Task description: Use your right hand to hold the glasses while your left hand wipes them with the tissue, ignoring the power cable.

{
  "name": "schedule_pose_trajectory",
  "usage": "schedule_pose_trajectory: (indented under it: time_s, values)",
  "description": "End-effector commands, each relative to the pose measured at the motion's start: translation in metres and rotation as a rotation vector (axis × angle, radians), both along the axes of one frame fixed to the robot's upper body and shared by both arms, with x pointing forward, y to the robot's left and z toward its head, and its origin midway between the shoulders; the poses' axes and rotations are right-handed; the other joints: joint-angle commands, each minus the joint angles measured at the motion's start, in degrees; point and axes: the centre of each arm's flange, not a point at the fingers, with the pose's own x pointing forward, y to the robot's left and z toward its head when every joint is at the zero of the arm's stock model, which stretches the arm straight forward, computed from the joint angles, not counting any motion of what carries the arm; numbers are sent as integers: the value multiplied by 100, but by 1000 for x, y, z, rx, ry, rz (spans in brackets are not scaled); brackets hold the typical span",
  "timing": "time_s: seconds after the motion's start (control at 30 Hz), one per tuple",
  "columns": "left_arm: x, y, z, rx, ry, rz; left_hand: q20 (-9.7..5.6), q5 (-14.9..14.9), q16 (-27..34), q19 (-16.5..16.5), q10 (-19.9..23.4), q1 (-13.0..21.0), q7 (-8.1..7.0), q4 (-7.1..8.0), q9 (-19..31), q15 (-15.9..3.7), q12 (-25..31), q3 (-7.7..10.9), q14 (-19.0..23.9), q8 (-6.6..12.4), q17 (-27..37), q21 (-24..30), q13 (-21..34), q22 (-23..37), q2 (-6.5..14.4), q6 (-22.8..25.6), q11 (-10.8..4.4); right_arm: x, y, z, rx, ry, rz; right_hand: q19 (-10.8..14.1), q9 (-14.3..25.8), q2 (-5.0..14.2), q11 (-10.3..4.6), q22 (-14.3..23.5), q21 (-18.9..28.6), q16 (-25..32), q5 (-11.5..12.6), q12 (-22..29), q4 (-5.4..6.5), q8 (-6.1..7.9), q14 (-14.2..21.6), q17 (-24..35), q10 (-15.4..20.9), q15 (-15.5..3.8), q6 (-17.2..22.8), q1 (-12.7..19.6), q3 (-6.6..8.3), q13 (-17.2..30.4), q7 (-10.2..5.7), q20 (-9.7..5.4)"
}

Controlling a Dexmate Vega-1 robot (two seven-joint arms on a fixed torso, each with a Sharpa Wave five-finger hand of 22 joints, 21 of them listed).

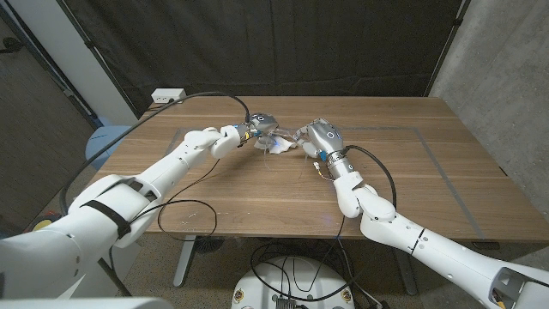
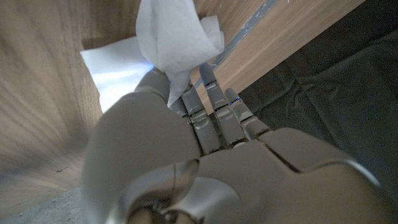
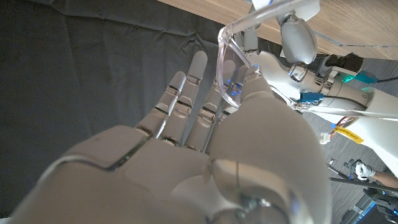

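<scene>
Over the middle of the table [image 1: 257, 184] my two hands meet. My right hand [image 1: 322, 135] pinches the clear-framed glasses [image 3: 225, 43] between its thumb and fingers, its other fingers spread, as the right wrist view shows [image 3: 205, 149]. My left hand [image 1: 260, 123] holds a crumpled white tissue [image 1: 279, 145] that hangs toward the right hand. In the left wrist view the tissue [image 2: 177, 34] is pinched at the fingertips of that hand [image 2: 186, 155], just above the wood. Whether the tissue touches the lenses I cannot tell.
A white power strip [image 1: 168, 95] lies at the table's far left corner, and a black cable [image 1: 214, 94] arcs from there toward my left hand. A taped rectangle [image 1: 429, 146] marks the tabletop. A blue seat [image 1: 107, 137] stands left of the table.
</scene>
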Motion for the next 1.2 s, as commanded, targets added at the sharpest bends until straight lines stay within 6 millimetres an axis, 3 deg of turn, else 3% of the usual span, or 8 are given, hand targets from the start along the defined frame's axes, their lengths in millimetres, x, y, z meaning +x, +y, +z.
schedule_pose_trajectory:
  time_s: [0.03,0.47,0.63,0.87,1.07,1.2]
  values:
    - [-15,20,16,-277,-140,-100,13,-47,74,67,99,164,225,5,8,-848,70,12,142,-63,96,73,66,27,33,172,-97,5,-4,2,50,-17,-9,85,32,-69,-64,-3,96,43,65,75,-62,123,149,55,223,-892,607,62,-19,73,-443,-442]
    - [-16,33,41,-508,14,-150,160,-12,-156,-17,-287,240,252,129,194,-815,107,37,-56,-150,169,113,268,57,168,-152,-85,-2,-5,-4,92,-252,-34,92,38,-133,-68,-22,158,-14,172,87,-86,176,201,48,315,-887,650,103,-33,120,-417,-476]
    - [-16,32,50,-572,90,-176,179,7,-190,11,-314,242,254,149,231,-812,136,40,-69,-139,182,137,317,61,193,-190,-88,-5,-2,-9,90,-385,-47,97,49,-152,-67,-29,179,-43,212,88,-94,201,212,38,337,-888,669,121,-35,135,-367,-483]
    - [-19,29,67,-674,252,-242,202,48,-221,43,-380,270,250,176,304,-819,183,52,-53,-129,230,176,413,67,255,-313,-67,-2,2,-17,28,-446,-43,85,80,-177,-66,-42,207,-75,286,99,-110,255,261,28,396,-889,706,163,-37,162,-362,-495]
    - [-23,27,81,-713,397,-299,240,77,-264,95,-463,243,205,244,372,-796,219,56,-58,-128,272,225,507,75,326,-464,-75,4,5,-19,-23,-416,-30,98,113,-218,-70,-57,243,-115,371,124,-113,326,306,14,497,-887,765,186,-52,191,-354,-514]
    - [-28,25,89,-712,458,-331,258,88,-308,108,-556,159,38,334,428,-785,239,38,-54,-84,300,260,592,81,355,-503,-110,5,5,-17,-45,-400,-40,142,112,-246,-78,-68,281,-140,434,123,-107,350,349,7,533,-889,771,192,-69,210,-402,-556]
